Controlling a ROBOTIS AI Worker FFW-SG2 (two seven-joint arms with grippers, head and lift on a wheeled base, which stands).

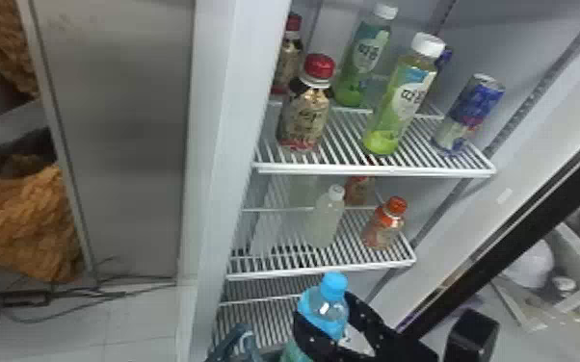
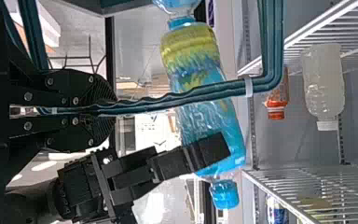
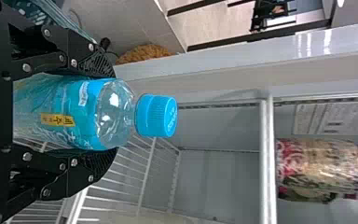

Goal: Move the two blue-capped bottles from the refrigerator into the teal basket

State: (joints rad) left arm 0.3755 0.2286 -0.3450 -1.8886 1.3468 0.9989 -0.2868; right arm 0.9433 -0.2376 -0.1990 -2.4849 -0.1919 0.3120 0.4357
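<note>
i grip the blue-capped bottle (image 3: pixel 77 102) by its body in my right claw (image 3: pixel 113 112), nearer than the wire shelf (image 1: pixel 274 274), while my left claw (image 2: pixel 114 108) pinches the teal basket handle (image 2: pixel 205 91), probably to steady loading.

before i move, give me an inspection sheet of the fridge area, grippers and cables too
Surface: white wire shelves
Job's things: blue-capped bottle held; teal basket's handle gripped
Clutter: red-capped bottle, green-drink bottle and can, all on the upper shelf
Left claw: closed on the handle
Right claw: closed around the bottle
Cables: dark, along pale floor
Surroundings: steel panel left of the shelves
</note>
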